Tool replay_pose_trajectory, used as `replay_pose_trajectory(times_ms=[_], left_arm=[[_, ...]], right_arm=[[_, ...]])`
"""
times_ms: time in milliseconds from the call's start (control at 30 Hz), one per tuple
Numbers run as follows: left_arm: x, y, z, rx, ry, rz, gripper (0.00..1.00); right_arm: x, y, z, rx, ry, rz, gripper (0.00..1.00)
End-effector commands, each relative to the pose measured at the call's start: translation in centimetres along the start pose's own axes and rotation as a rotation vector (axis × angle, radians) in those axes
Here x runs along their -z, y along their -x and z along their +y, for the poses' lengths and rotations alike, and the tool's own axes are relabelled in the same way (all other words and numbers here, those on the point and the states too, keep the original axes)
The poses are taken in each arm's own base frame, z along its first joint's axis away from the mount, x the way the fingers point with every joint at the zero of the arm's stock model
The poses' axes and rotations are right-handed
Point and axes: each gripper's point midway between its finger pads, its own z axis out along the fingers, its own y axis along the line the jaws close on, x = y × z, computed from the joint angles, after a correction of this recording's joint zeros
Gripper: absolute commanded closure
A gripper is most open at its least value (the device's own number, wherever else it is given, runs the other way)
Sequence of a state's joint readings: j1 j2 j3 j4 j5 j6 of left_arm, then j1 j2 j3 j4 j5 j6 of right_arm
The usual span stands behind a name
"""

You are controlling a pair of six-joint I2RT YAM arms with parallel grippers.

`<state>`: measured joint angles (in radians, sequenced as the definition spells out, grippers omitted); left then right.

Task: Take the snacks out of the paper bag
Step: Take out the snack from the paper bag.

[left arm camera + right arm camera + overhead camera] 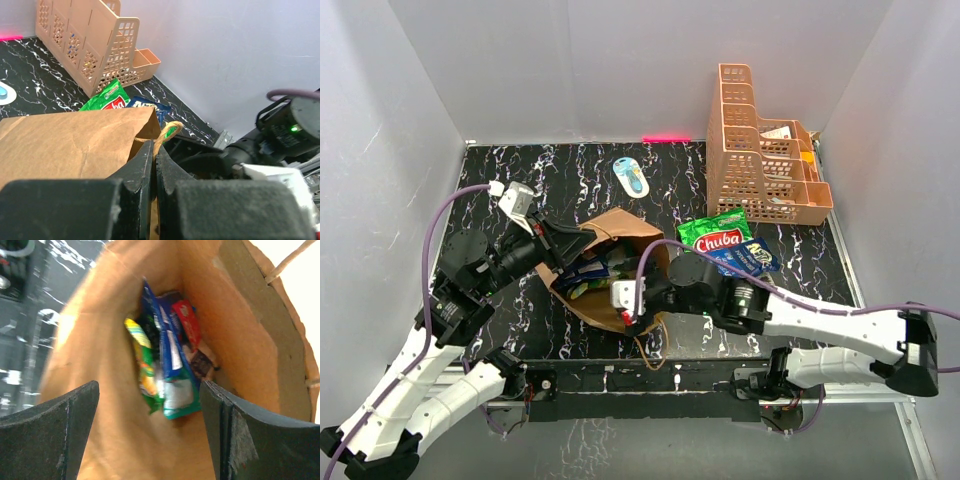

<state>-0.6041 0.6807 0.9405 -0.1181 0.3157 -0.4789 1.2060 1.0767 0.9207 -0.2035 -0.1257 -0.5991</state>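
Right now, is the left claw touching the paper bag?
Touching. The left wrist view shows the left claw shut on the twisted handle of the paper bag, with the handle pinched between its fingers.

The paper bag (620, 228) lies mid-tabletop (570, 170) with snacks (170, 370) inside, two packets (716, 235) just right of it, the basket (760, 165) behind those, and an oval object (631, 176) behind the bag.

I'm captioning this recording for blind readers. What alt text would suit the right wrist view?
The right gripper, jaws open, faces into the mouth of a brown paper bag holding a blue-and-teal snack packet, a green-and-yellow packet and a red packet. Black marbled table shows at upper left.
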Motion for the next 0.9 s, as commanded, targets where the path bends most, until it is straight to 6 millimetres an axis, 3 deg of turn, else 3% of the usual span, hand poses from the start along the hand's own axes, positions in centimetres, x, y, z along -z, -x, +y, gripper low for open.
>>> replay_pose_trajectory(times_ms=[0,167,533,800,867], left_arm=[[0.7,2.2,-2.0,-0.04,-0.071,-0.067,1.0],[0.7,2.5,-2.2,-0.046,-0.079,-0.069,1.0],[0.8,2.2,-2.1,-0.037,-0.075,-0.063,1.0],[0.8,2.4,-2.2,-0.035,-0.077,-0.067,1.0],[0.8,2.3,-2.2,-0.034,-0.074,-0.065,1.0]], right_arm=[[-1.7,-0.3,-4.0,0.296,-0.155,0.031,0.17],[-3.7,-2.8,-4.3,0.413,-0.207,0.075,0.21],[-7.0,-3.8,-5.3,0.354,-0.183,-0.045,0.41],[-9.1,-4.8,-4.1,0.332,-0.13,-0.079,0.42],[-9.4,-5.2,-4.6,0.323,-0.164,-0.069,0.43]])
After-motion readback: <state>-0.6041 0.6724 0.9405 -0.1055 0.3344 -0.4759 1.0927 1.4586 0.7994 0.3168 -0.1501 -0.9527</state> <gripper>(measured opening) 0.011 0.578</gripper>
